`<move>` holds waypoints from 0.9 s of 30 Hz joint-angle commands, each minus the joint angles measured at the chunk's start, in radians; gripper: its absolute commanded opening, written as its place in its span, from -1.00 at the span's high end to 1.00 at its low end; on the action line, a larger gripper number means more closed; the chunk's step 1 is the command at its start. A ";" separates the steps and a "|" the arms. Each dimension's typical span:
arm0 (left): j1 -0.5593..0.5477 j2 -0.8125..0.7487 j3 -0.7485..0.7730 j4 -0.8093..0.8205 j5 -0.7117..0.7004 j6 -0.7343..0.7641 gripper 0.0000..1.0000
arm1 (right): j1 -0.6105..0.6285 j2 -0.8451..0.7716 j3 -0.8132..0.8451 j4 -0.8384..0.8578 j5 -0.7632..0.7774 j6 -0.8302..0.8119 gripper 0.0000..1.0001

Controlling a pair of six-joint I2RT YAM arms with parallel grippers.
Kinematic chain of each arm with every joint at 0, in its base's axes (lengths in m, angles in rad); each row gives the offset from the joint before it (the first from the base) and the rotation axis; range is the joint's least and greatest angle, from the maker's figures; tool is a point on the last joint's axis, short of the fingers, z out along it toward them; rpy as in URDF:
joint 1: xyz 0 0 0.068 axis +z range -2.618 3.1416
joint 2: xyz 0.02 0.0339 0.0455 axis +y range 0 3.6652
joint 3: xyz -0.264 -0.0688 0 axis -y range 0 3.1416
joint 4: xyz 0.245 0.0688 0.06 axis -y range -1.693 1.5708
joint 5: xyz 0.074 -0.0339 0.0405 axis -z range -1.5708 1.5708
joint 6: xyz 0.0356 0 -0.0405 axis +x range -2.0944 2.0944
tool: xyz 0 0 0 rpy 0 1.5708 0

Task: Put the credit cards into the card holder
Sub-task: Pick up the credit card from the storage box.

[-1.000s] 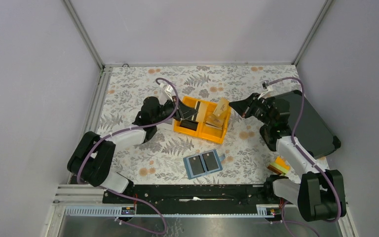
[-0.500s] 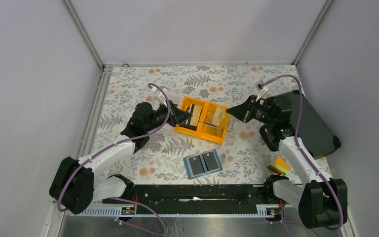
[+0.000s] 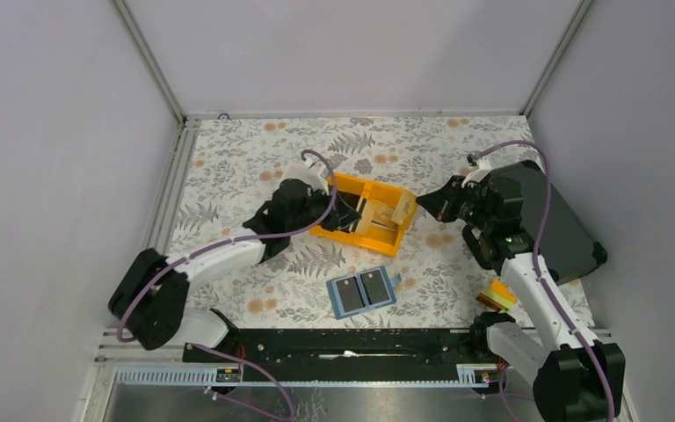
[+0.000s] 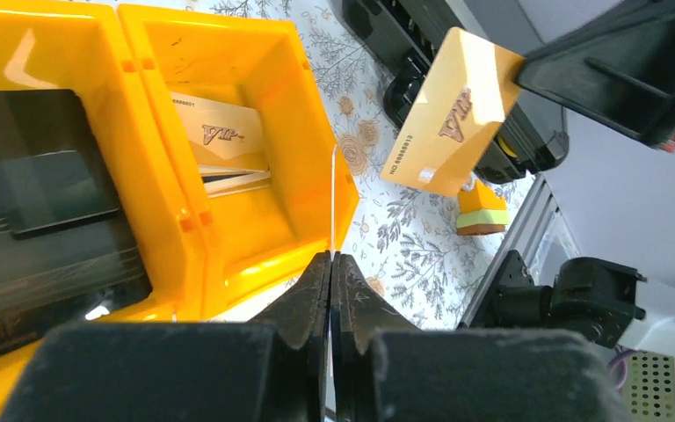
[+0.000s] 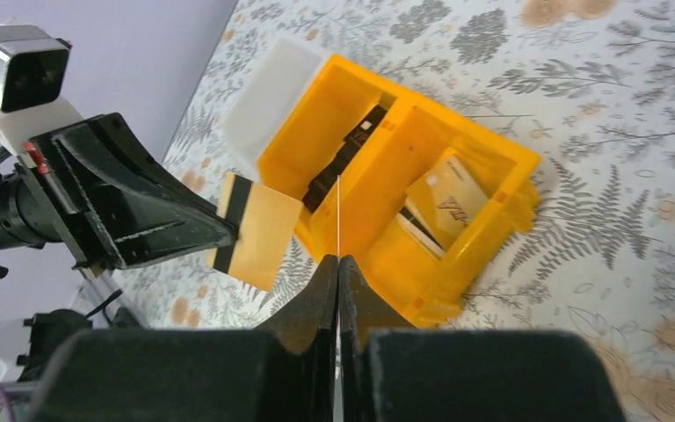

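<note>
The left gripper (image 4: 331,264) is pinched tight on a gold credit card (image 5: 255,230) with a black stripe. The right gripper (image 5: 338,264) is clamped in the same way on a second gold card (image 4: 448,110). Each card shows only as a thin edge in its own wrist view. Both are held up close to the orange bin (image 4: 312,149), which sits about mid-counter, a little toward the far edge. One compartment of the bin holds a stack of dark cards (image 4: 44,211) and the other a few pale cards (image 4: 220,136). The card holder (image 3: 352,309) lies open and flat near the middle of the counter's near edge, apart from both grippers, with two dark cards (image 3: 372,284) lying on its halves. A black case (image 3: 554,220) lies along the right edge.
</note>
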 commanded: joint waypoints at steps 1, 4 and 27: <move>-0.040 0.138 0.121 0.077 -0.057 -0.033 1.00 | 0.001 -0.052 0.024 -0.056 0.150 -0.037 1.00; -0.052 0.221 0.170 0.077 -0.096 -0.084 1.00 | 0.002 -0.069 0.017 -0.058 0.164 -0.037 1.00; -0.155 0.554 0.554 -0.382 -0.550 0.030 1.00 | 0.001 -0.054 -0.051 0.008 0.150 -0.021 1.00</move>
